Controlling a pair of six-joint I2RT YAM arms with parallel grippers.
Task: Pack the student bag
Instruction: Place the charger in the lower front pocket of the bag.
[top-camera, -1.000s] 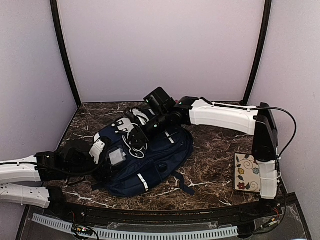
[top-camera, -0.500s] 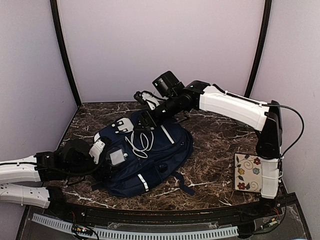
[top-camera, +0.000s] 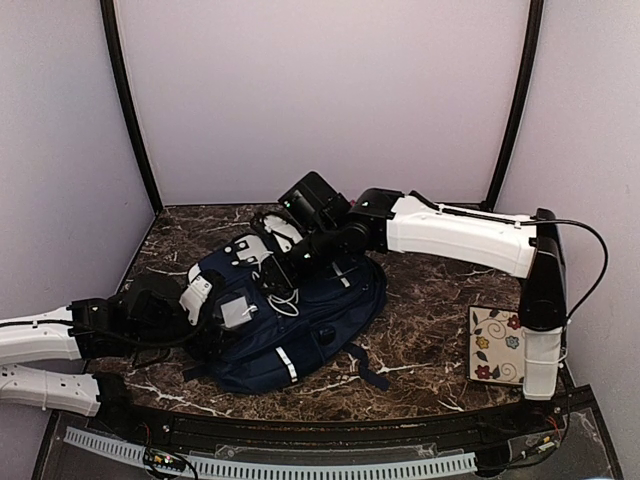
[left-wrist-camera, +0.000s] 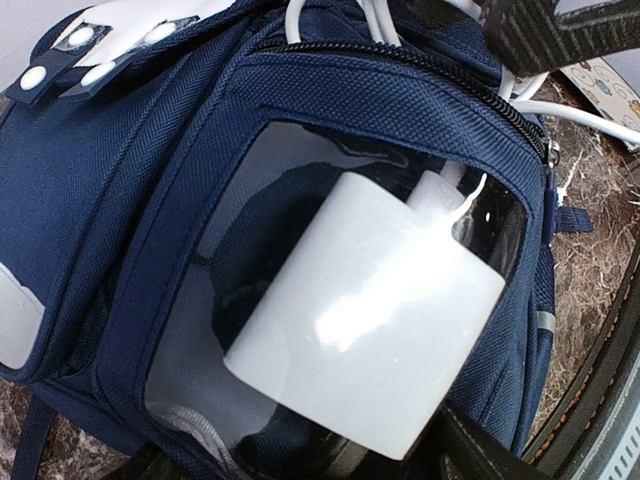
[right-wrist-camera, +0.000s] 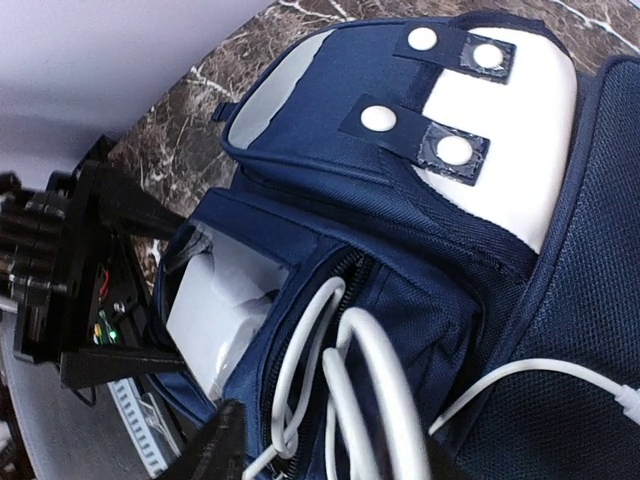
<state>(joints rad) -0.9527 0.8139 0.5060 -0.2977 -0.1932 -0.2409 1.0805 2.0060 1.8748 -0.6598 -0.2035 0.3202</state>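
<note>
The student bag (top-camera: 320, 320) lay toward the table's (top-camera: 430, 330) 9 o'clock, its windowed pocket clamped by the left gripper (top-camera: 210, 305), fingers spread wide, probably steadying it while the right gripper (top-camera: 283, 272), from 2 o'clock, hung over the white cable (right-wrist-camera: 375, 380), pinching it or not I could not tell.

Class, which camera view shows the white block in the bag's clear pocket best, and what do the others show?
Left wrist: the white block fills the frame behind the clear window. The top view shows it small and pale; the right wrist catches only part of it.
</note>
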